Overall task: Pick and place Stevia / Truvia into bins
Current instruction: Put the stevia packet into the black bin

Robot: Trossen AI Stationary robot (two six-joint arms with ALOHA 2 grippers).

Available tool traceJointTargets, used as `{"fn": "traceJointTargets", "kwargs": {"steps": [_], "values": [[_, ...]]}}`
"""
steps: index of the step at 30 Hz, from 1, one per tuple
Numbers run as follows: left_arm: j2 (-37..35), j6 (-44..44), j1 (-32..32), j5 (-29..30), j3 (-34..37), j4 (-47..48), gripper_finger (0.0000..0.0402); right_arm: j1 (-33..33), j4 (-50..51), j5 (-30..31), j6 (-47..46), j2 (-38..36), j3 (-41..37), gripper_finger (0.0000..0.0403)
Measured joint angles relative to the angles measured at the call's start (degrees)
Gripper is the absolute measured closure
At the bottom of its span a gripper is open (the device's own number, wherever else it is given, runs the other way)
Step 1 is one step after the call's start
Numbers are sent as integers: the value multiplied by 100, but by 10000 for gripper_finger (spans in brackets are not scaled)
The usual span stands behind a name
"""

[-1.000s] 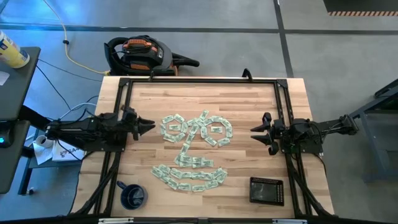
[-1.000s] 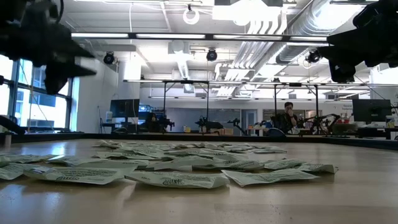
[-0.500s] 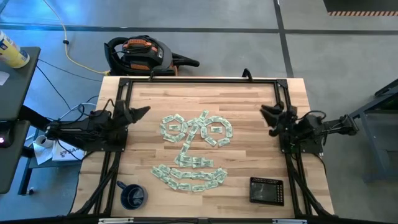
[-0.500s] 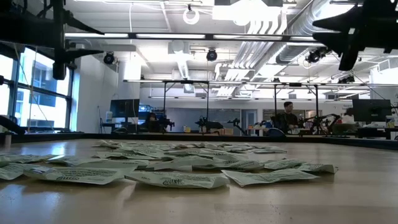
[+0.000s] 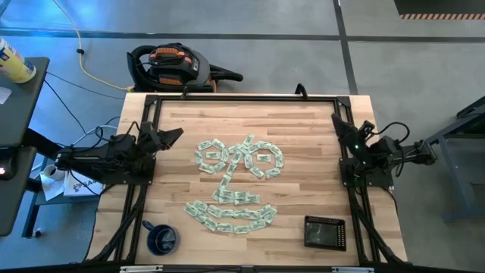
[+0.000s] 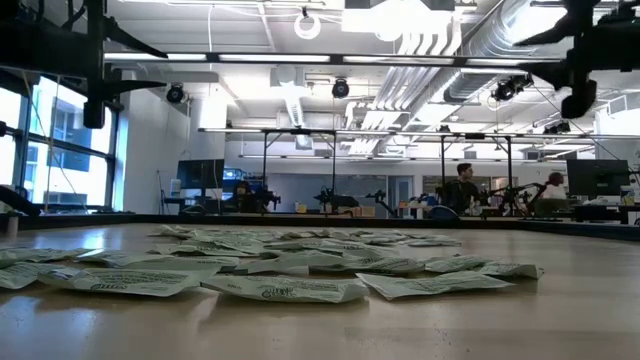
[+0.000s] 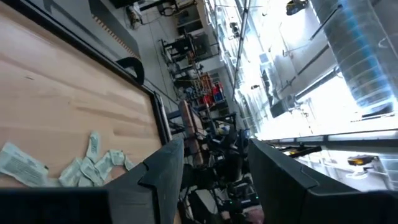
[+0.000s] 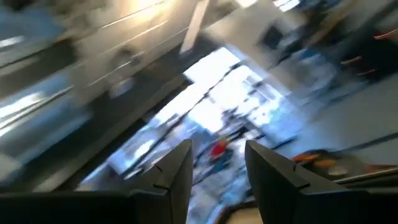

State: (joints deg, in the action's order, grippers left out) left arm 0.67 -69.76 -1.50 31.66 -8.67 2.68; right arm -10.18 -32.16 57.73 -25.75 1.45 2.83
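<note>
At the surface's (image 5: 303,125) left edge the left tool (image 5: 171,135) is hovering, fingers apart, holding nothing. The sachets (image 5: 235,182) are lying mid-surface, arranged like a smiling face, none yet in the tray (image 5: 325,232) sitting near the front right corner. At the right edge the right tool (image 5: 342,125) is pointing away from them, fingers apart and empty. No pick seems to be underway; next, one tool would need lowering over a single sachet. The right wrist view is showing only blur, and the tray's inside is hard to read.
</note>
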Motion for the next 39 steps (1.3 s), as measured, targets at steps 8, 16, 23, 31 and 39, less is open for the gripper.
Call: {"fn": "traceJointTargets", "kwargs": {"steps": [8,16,23,31,39], "values": [[0,96,0,-4,-2,265,186,-9,263,-44,333,4,2,265],[0,26,0,-105,-7,344,186,-11,325,-63,1311,4,13,265],[0,44,0,24,-7,342,186,-4,323,-3,1401,4,17,265],[0,46,0,24,-7,308,186,74,-33,-215,124,26,24,265],[0,44,0,48,-7,289,186,232,-134,-2311,-938,914,370,265]]}}
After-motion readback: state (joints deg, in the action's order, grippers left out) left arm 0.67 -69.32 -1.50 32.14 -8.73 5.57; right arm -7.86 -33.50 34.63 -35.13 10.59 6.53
